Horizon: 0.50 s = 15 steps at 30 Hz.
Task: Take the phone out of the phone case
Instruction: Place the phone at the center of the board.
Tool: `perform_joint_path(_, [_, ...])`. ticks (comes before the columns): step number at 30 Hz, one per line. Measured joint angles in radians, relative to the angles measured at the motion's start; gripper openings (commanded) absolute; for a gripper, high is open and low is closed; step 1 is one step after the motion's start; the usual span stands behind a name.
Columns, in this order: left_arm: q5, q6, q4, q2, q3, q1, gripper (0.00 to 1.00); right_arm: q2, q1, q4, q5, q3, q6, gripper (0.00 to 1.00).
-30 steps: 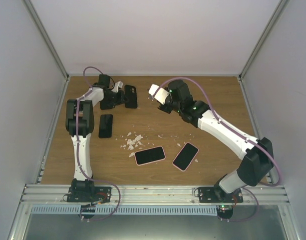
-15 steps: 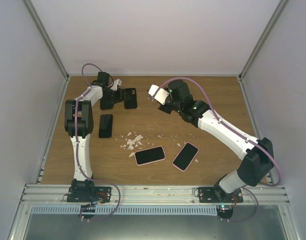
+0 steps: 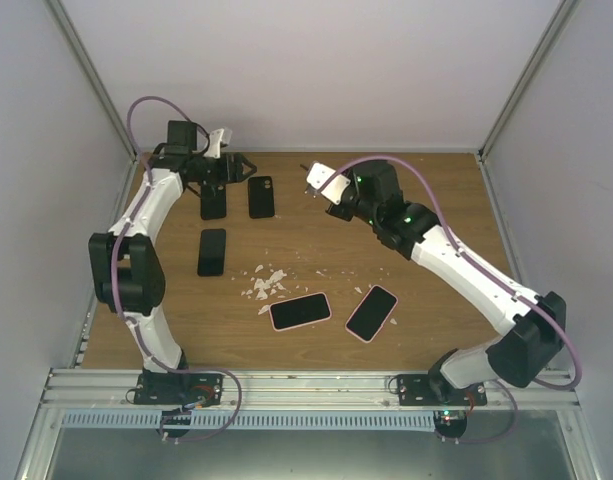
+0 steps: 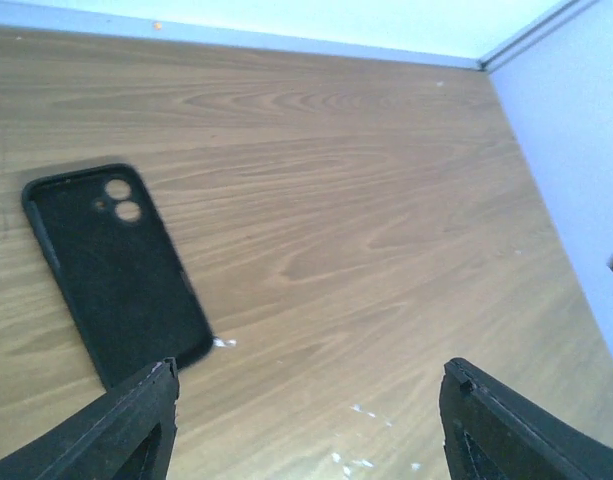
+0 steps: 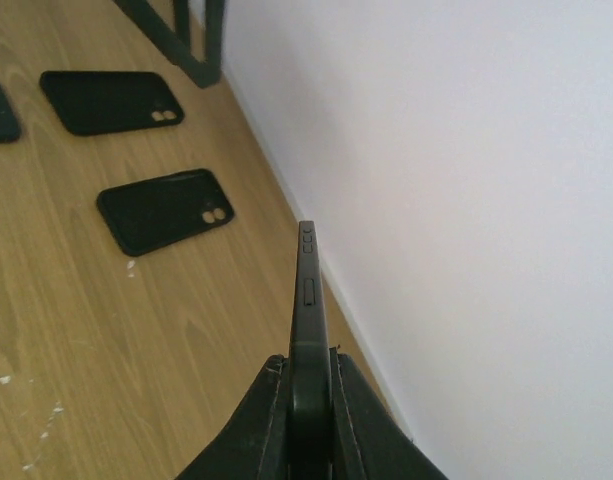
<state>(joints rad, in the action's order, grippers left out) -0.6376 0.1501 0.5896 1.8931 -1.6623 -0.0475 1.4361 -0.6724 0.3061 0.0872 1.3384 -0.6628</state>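
My right gripper (image 5: 308, 368) is shut on a dark phone (image 5: 307, 290), held edge-on with its side buttons showing, above the back of the table near the rear wall. In the top view that right gripper (image 3: 314, 176) hovers at the back centre. An empty black phone case (image 3: 261, 196) lies flat on the wood and shows in the left wrist view as a black case (image 4: 114, 272) with two camera holes. My left gripper (image 4: 308, 420) is open and empty, well above and beside it. From above, the left gripper (image 3: 229, 167) is at the back left.
Two more black cases (image 3: 213, 201) (image 3: 212, 251) lie on the left. Two phones in pink cases (image 3: 300, 310) (image 3: 372, 313) rest near the centre front. White crumbs (image 3: 266, 283) are scattered mid-table. Walls enclose the back and both sides.
My left gripper has opened, let go of the black case and risen well above the table. The right gripper, still holding the phone, has shifted slightly right.
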Motion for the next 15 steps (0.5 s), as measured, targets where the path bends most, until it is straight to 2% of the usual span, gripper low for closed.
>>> perform_joint_path(8, [-0.061, 0.021, -0.026, -0.246, 0.136, 0.0, 0.73, -0.071, 0.05, -0.044, 0.01, -0.019, -0.035, 0.01])
perform_joint_path(15, [-0.081, 0.036, -0.061, -0.422, 0.18, 0.0, 0.75, -0.165, 0.06, -0.138, 0.02, -0.093, -0.048, 0.0])
